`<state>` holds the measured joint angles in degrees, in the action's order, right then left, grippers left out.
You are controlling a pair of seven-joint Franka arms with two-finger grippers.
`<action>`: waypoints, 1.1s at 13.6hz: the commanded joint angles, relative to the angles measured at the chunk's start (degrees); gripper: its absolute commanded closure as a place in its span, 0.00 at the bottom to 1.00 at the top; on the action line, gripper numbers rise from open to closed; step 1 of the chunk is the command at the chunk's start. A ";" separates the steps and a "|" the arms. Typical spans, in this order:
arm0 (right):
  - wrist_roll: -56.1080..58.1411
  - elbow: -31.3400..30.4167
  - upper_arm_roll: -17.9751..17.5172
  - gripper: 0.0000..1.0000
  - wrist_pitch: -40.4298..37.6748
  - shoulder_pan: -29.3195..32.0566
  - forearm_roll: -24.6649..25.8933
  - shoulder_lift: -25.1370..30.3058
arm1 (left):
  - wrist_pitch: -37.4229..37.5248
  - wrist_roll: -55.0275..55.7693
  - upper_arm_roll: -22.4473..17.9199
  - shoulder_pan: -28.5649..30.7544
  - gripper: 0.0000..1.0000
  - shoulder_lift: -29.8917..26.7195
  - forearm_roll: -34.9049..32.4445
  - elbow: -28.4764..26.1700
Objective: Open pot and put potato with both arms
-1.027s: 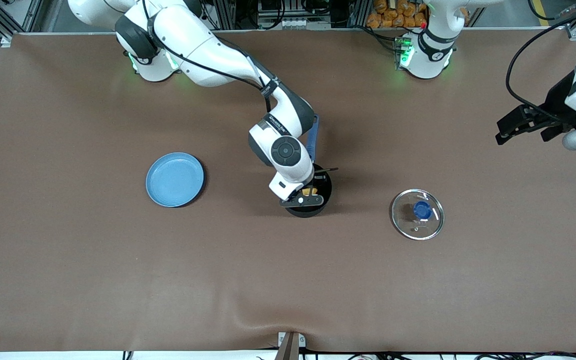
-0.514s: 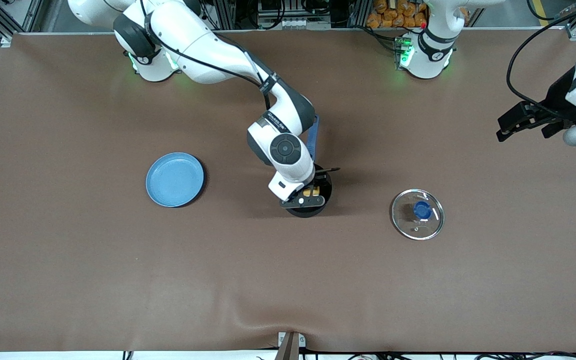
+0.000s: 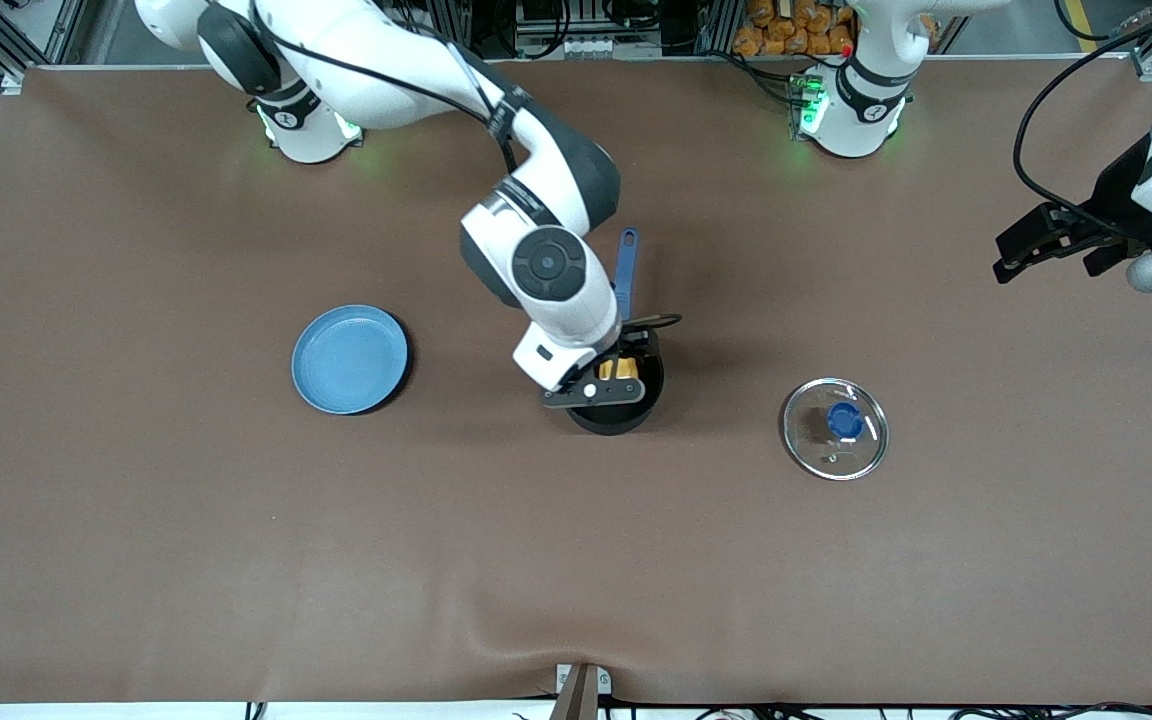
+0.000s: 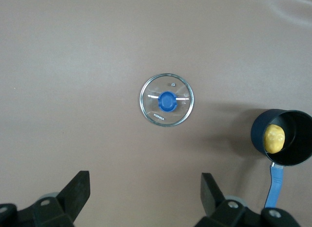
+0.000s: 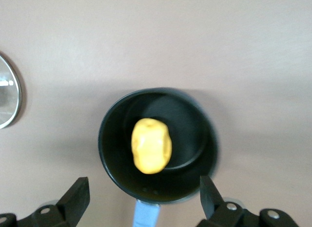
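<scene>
The black pot [image 3: 624,414] stands open mid-table, its blue handle [image 3: 626,262] pointing toward the robots' bases. The yellow potato [image 3: 619,369] lies inside it, and shows in the right wrist view [image 5: 151,145] and the left wrist view [image 4: 274,138]. My right gripper [image 3: 604,380] hangs open and empty well above the pot [image 5: 200,139], with the handle [image 5: 145,215] below its open fingers. The glass lid [image 3: 835,428] with its blue knob lies flat on the table toward the left arm's end. My left gripper [image 3: 1046,262] waits, open and empty, high over that end [image 4: 145,185].
A flat blue plate [image 3: 349,358] lies toward the right arm's end, beside the pot. The lid also shows in the left wrist view [image 4: 167,100] and at the edge of the right wrist view [image 5: 7,97]. The brown table cover has a fold at its front edge [image 3: 536,640].
My right arm has risen and drawn back toward its base, the hand lifting off the pot. The potato stays in the pot. The left arm shifted only slightly.
</scene>
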<state>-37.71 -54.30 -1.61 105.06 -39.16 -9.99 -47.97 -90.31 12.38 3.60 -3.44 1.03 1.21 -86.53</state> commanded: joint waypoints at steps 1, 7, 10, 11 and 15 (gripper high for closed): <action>2.90 -0.28 -3.30 0.00 -6.42 8.55 0.50 5.06 | -0.66 -1.39 0.09 0.10 0.00 -1.47 0.98 -1.36; 2.81 -0.63 -4.98 0.00 -19.96 19.64 5.59 15.35 | -0.66 -1.48 0.71 0.36 0.00 -1.47 0.89 -1.36; 6.22 -0.80 -6.64 0.00 -24.01 25.60 5.42 20.44 | -0.48 -0.87 0.71 0.63 0.00 -1.38 0.98 -1.45; 7.28 -0.81 -7.70 0.00 -24.72 27.54 6.03 21.68 | -0.31 -0.87 0.71 0.63 0.00 -1.38 0.98 -1.36; 8.00 -1.42 -16.30 0.00 -30.42 37.73 14.26 25.02 | 0.92 -0.17 0.80 0.37 0.00 -1.47 0.98 -1.36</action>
<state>-30.14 -53.30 -12.83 77.20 -6.08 -0.99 -25.34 -89.98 12.36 4.20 -3.39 1.01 1.22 -86.70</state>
